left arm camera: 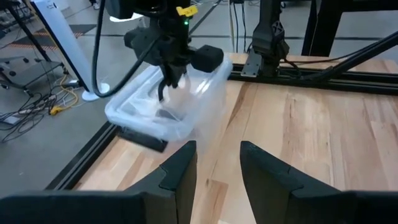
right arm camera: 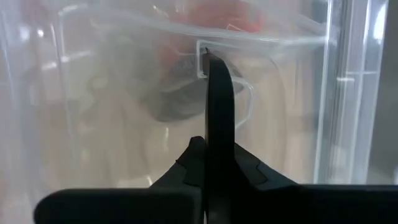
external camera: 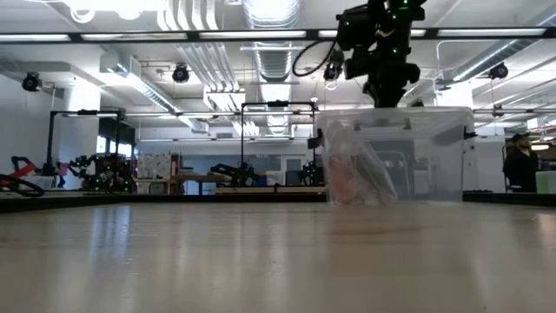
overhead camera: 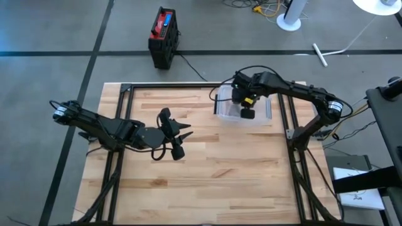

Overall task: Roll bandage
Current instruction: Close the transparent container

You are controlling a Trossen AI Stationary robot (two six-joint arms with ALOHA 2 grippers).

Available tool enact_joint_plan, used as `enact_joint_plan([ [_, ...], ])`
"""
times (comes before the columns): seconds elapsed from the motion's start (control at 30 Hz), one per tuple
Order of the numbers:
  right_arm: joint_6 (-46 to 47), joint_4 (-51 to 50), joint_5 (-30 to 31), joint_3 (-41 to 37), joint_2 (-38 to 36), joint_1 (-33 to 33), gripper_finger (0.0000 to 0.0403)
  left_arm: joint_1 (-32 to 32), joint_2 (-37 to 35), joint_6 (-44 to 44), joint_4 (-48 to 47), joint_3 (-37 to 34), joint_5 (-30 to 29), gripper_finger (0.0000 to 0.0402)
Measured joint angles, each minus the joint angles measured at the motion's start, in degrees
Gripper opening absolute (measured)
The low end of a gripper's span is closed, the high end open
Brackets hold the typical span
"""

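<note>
Wooden desk (overhead camera: pixel 213 169) with a black frame, grey floor around it; a black and red box (overhead camera: pixel 164 36) stands on the floor beyond the far edge. Clear plastic bin (overhead camera: pixel 262 112) sits at the far right of the desk. Right hand (left arm camera: pixel 169 84) is lowered into the bin, fingers pressed together; whether they pinch anything cannot be told. Bagged reddish contents (external camera: pixel 352 178) lie inside the bin; the bandage itself cannot be made out. Left hand (overhead camera: pixel 183 130) hovers over the desk's left-centre, fingers apart, holding nothing.
</note>
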Motion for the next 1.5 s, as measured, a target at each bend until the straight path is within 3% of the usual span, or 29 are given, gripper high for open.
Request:
enact_joint_plan([
  [0.27, 1.9, 10.1, -1.8, 0.0, 3.1, 9.3, 0.0051, 0.1, 0.8, 1.0, -0.5, 0.0, 1.8, 0.0114],
  [0.43, 10.7, 22.5, -5.0, 0.0, 5.6, 15.0, 0.0040, 0.1, 3.0, 1.0, 0.0, 0.0, 2.1, 0.0114],
  [0.57, 12.4, 23.1, -5.0, 2.2, 5.9, 17.5, 0.0043, 0.2, 4.8, 1.0, 0.1, 0.0, 2.1, 0.0114],
  [0.87, 11.7, 17.7, -4.2, 11.2, 2.0, 18.0, 0.0157, 3.6, 7.3, 1.1, 2.5, 0.0, 1.4, 0.0114],
  [1.07, 10.2, 8.7, 1.7, 14.7, -4.5, 17.4, 0.0229, 8.8, 12.1, 4.8, 9.3, 0.0, 4.5, 0.0114],
  [1.23, 12.1, 7.3, 1.9, 7.0, -12.9, 17.5, 0.0237, 15.1, 18.6, 8.2, 19.1, 0.2, 14.8, 0.0114],
  [1.5, 21.8, 14.2, 1.7, -19.3, -27.9, 19.0, 0.0201, 23.7, 27.8, 9.6, 21.1, 2.2, 22.1, 0.0114],
])
